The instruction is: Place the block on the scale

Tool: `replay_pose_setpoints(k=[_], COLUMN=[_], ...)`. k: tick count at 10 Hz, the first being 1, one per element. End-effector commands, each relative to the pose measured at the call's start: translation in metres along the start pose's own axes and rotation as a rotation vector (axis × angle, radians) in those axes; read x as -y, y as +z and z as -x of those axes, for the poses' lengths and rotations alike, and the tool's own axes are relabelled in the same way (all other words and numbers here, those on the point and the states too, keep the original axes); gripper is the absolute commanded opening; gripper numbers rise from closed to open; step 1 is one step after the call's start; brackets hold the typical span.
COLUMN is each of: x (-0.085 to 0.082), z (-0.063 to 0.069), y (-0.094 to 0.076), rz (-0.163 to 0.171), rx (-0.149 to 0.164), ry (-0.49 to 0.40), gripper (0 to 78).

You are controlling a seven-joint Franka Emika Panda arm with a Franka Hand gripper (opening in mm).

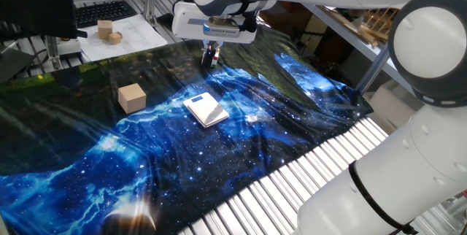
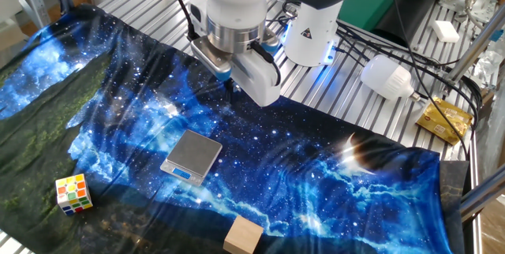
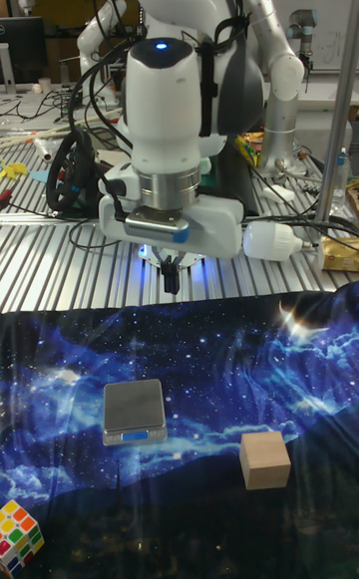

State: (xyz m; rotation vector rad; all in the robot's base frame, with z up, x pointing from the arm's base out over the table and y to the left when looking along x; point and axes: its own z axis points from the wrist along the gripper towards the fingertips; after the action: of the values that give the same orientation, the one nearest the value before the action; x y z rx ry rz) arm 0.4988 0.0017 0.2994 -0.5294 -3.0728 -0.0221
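Observation:
The block (image 1: pixel 132 97) is a plain tan wooden cube resting on the blue galaxy cloth, apart from everything else; it also shows in the other fixed view (image 2: pixel 243 236) and the tall view (image 3: pixel 264 459). The scale (image 1: pixel 204 109) lies flat on the cloth near the middle, its grey plate visible from the other side (image 2: pixel 192 156) and in the tall view (image 3: pixel 134 410). My gripper (image 1: pixel 211 60) hangs high above the cloth, roughly over the scale and well away from the block. Its fingers are together and hold nothing (image 2: pixel 230 83) (image 3: pixel 173 285).
A multicoloured puzzle cube (image 2: pixel 72 193) sits at the cloth's corner. Small wooden blocks (image 1: pixel 108 31) lie on white paper beside a keyboard (image 1: pixel 102 10). A white lamp (image 2: pixel 387 76) and cables rest on the ribbed metal table near the robot's base.

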Motion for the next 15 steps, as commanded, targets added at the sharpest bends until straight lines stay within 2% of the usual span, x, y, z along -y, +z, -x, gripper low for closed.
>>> replay_pose_setpoints(k=[1, 2, 6, 9, 12, 15], x=[-0.0001, -0.0001, -0.0001, -0.0001, -0.0001, -0.0079], z=[0.0006, 0.0006, 0.0006, 0.0006, 0.0006, -0.0019], y=[-0.0012, -0.0012, -0.0012, -0.0012, -0.0012, -0.0013], rz=[-0.001, -0.001, 0.017, 0.012, 0.036, 0.034], rx=[0.005, 0.013, 0.007, 0.015, 0.003, -0.002], ry=[-0.009, -0.006, -0.026, -0.012, -0.013, -0.001], gripper=[0.0, 0.0, 0.0, 0.0, 0.0, 0.0])
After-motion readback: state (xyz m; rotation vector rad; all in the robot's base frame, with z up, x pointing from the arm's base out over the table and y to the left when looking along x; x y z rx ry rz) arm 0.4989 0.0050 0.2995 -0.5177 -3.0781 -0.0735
